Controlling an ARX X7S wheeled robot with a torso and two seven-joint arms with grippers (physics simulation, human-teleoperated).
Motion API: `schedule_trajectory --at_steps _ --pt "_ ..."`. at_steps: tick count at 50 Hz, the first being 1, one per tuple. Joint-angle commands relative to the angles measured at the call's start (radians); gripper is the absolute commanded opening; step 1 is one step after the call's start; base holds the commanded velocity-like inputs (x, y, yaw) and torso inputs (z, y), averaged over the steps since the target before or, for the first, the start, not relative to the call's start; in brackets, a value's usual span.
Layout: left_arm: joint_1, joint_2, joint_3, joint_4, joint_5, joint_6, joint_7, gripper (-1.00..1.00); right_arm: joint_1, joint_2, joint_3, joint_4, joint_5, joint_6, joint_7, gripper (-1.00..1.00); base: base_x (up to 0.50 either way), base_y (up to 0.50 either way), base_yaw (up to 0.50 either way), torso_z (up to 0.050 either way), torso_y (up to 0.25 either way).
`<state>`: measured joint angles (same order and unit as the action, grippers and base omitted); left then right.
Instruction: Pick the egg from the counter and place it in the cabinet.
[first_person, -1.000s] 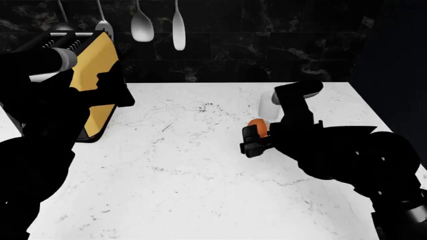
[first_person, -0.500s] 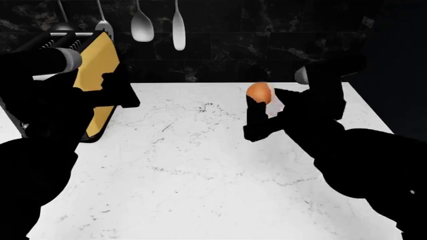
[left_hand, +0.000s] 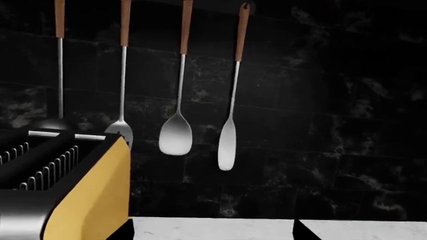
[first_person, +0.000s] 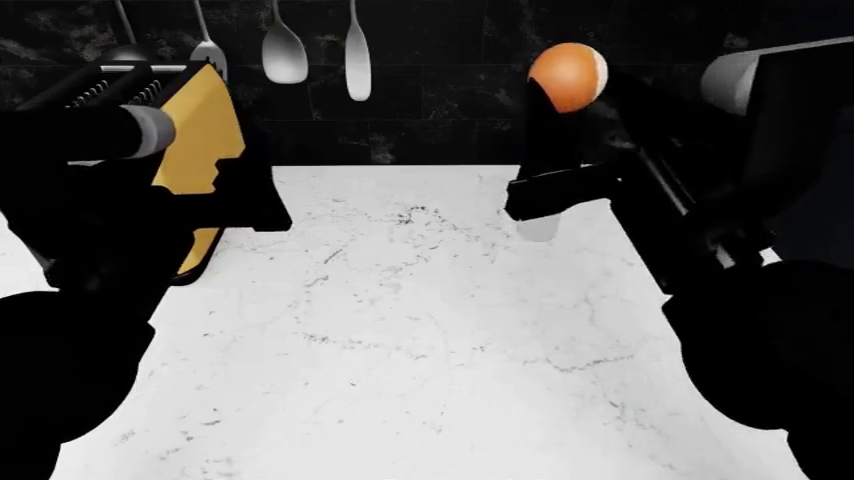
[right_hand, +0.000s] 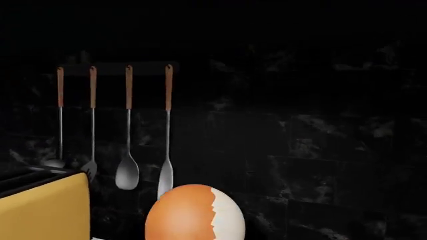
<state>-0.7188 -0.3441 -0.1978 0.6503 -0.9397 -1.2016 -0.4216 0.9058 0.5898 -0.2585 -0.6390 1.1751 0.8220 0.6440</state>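
The orange-brown egg (first_person: 567, 77) is held high above the back of the counter (first_person: 400, 330), against the dark wall. My right gripper (first_person: 558, 100) is shut on it, and a dark finger (first_person: 541, 135) runs down its left side. In the right wrist view the egg (right_hand: 193, 212) fills the lower middle, with a white highlight on one side. My left gripper (first_person: 254, 200) hovers beside the toaster, open with nothing in it. In the left wrist view its tips show only as dark corners over the counter (left_hand: 213, 227). The cabinet is out of view.
A yellow-sided toaster (first_person: 200, 130) stands at the counter's back left, close to my left arm. Several utensils (first_person: 284, 50) hang on the black wall. A white cup (first_person: 538, 228) stands below my right gripper, mostly hidden by it.
My right gripper has risen from counter height to well above it, carrying the egg up and slightly right. The left arm has barely moved.
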Motion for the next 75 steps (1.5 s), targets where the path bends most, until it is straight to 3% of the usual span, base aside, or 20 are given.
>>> schedule_trajectory --at_steps 1,20,50,75 --pt "-0.031 -0.006 -0.025 0.027 -0.082 -0.063 -0.049 1.0 0.092 -0.015 0.055 -0.085 0.139 0.033 0.134 -1.0 0.0 0.0 0.0 0.0 0.0" --pt "-0.02 -0.013 -0.02 0.021 -0.085 -0.038 -0.05 1.0 0.103 -0.105 0.086 -0.251 0.082 -0.048 0.284 -1.0 0.0 0.0 0.0 0.0 0.0" --pt "-0.01 -0.027 -0.003 0.016 -0.09 -0.012 -0.055 1.0 0.286 -0.104 0.107 -0.281 0.2 -0.05 0.405 -1.0 0.0 0.0 0.0 0.0 0.0" --pt "-0.014 -0.038 0.005 0.009 -0.102 0.003 -0.06 1.0 0.598 -0.111 0.086 -0.16 0.343 -0.02 0.478 -1.0 0.0 0.0 0.0 0.0 0.0"
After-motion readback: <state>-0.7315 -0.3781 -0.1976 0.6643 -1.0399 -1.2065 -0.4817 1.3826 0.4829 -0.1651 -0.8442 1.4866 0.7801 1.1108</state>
